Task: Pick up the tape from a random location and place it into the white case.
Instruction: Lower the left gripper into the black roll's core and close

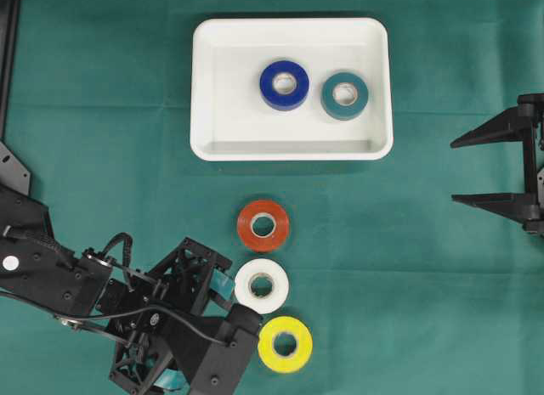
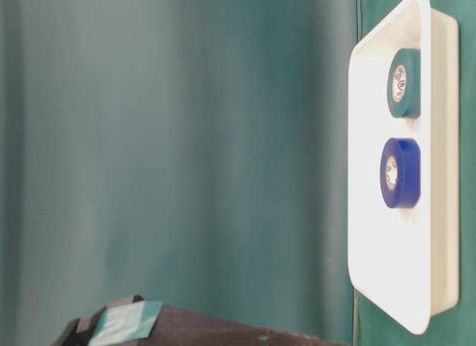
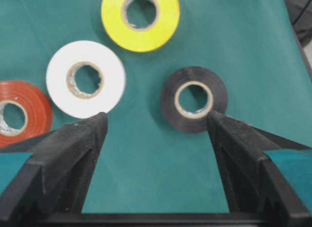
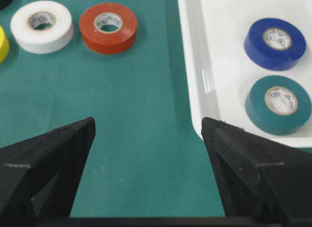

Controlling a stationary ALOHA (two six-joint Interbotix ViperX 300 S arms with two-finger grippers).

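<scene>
White case sits at top centre of the green worktop in the overhead view, holding two rolls side by side, apart: blue tape on the left, teal tape on the right, both lying flat.

Below the case, on the cloth, a slanted line of three flat rolls: orange-red tape, then white tape, then yellow tape. White and yellow nearly touch; orange-red sits just beside the white one.

Left wrist view shows a fourth loose roll, black tape, flat on the cloth, near the white and yellow rolls, not touching either. In the overhead view it is hidden under the left arm.

Left hand is at lower left of the overhead view, jaws wide and empty, black roll just ahead of the right fingertip, white roll just ahead of the left one.

Right hand is at the right edge, well apart from all rolls, jaws wide, holding nothing.
</scene>
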